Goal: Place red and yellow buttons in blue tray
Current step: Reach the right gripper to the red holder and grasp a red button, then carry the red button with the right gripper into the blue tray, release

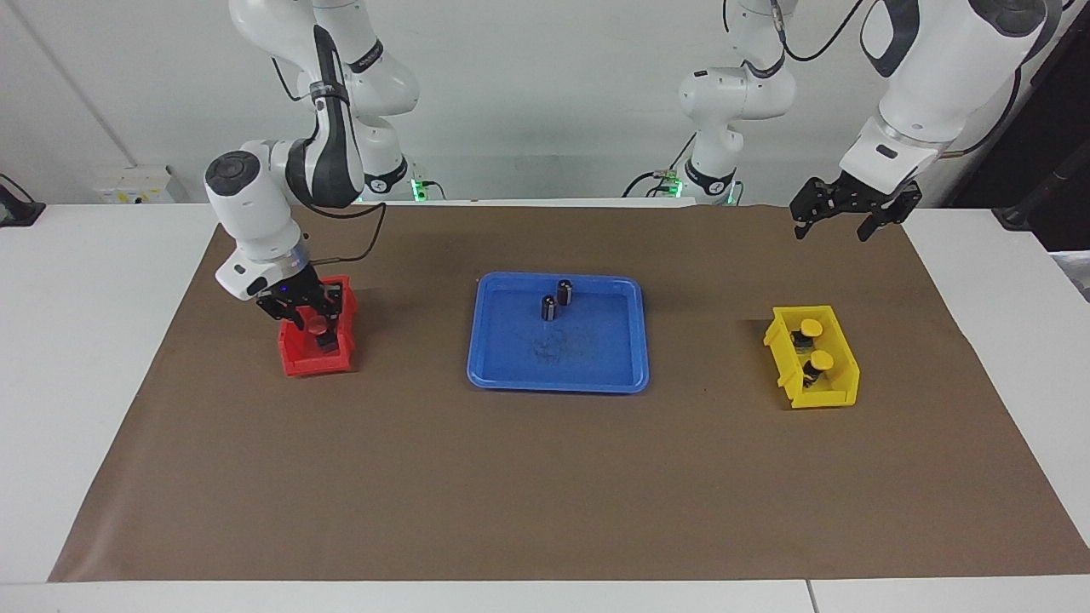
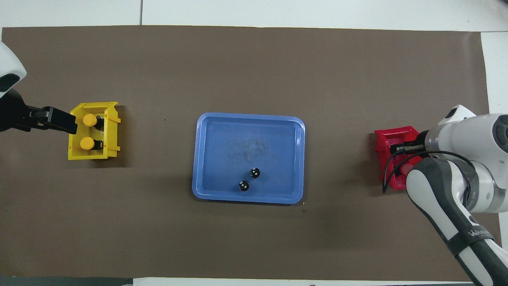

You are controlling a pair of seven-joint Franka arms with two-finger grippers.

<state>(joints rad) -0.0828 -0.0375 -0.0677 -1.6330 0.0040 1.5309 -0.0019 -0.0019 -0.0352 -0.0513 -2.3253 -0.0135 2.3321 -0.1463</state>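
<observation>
Blue tray (image 1: 511, 375) at the middle of the brown mat (image 1: 545, 494), the landmark for all positions below. It holds only two dark capless cylinders (image 1: 557, 300), standing in its part nearer the robots; no button lies in it. Two yellow buttons (image 1: 816, 344) sit upright in the yellow bin (image 1: 830, 393), well apart from the tray toward the left arm's end of the table. A red button (image 1: 317, 324) shows in the red bin (image 1: 294, 362), well apart from the tray toward the right arm's end; a second red button cannot be made out.

The right gripper (image 1: 316, 329) is low over the red bin with its jaws part open above the red button, not yet gripping it. The left gripper (image 1: 839, 223) hangs with jaws wide and empty, up in the air near the yellow bin, waiting.

Progress, as judged: no transfers are complete; the first red pick is under way; all four buttons remain to be placed.
</observation>
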